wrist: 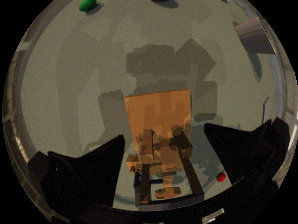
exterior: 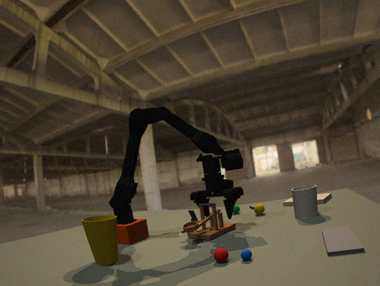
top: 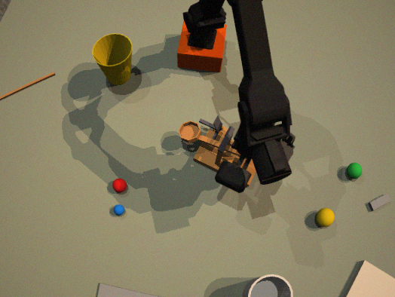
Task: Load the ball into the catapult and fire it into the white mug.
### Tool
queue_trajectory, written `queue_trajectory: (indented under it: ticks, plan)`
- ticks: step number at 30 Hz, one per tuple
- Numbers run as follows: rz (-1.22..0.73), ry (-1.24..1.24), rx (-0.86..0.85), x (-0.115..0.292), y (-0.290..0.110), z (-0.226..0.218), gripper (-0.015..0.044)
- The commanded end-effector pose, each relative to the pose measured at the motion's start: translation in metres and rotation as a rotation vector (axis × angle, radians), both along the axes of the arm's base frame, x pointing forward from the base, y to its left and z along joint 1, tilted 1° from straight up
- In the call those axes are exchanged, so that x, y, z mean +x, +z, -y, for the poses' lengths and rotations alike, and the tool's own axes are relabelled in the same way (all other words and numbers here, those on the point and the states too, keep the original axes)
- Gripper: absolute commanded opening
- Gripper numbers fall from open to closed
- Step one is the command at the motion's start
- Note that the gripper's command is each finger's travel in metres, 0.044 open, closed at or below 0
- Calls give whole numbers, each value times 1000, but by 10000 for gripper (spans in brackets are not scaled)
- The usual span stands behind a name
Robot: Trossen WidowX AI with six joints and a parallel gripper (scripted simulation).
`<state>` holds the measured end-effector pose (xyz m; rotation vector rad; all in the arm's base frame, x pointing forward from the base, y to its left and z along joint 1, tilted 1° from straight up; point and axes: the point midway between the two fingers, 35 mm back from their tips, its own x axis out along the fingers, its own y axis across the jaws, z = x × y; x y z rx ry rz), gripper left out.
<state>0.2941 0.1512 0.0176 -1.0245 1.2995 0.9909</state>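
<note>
The wooden catapult (top: 211,147) (exterior: 211,226) (wrist: 158,136) stands mid-table, its empty cup (top: 189,131) (exterior: 191,226) pointing toward the yellow cup. My gripper (top: 246,170) (exterior: 216,205) (wrist: 165,133) is open and empty, its fingers straddling the catapult's rear end just above the base. A red ball (top: 119,185) (exterior: 220,255) (wrist: 221,177) and a blue ball (top: 119,209) (exterior: 246,254) lie front left. A green ball (top: 353,170) (exterior: 236,208) (wrist: 87,4) and a yellow ball (top: 325,217) (exterior: 259,209) lie to the right. The white mug (top: 270,288) (exterior: 304,201) stands at the near edge.
A yellow cup (top: 113,56) (exterior: 101,239) stands back left beside the arm's orange base (top: 201,50) (exterior: 132,230). A small grey block (top: 378,202), a grey slab (exterior: 341,240), a beige slab (top: 371,280) and a thin orange stick (top: 26,86) lie near the table's edges.
</note>
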Motion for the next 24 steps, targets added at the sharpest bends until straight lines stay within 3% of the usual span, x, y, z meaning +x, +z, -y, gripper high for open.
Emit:
queue_trajectory:
  ticks: [1, 9, 21, 24]
  plan:
    - [-7, 2, -7, -2, -10, 2, 440]
    - [-8, 2, -7, -2, -14, 2, 440]
    - [-4, -1, -2, -1, -11, 1, 125]
    - [-4, -1, -2, -1, -11, 1, 105]
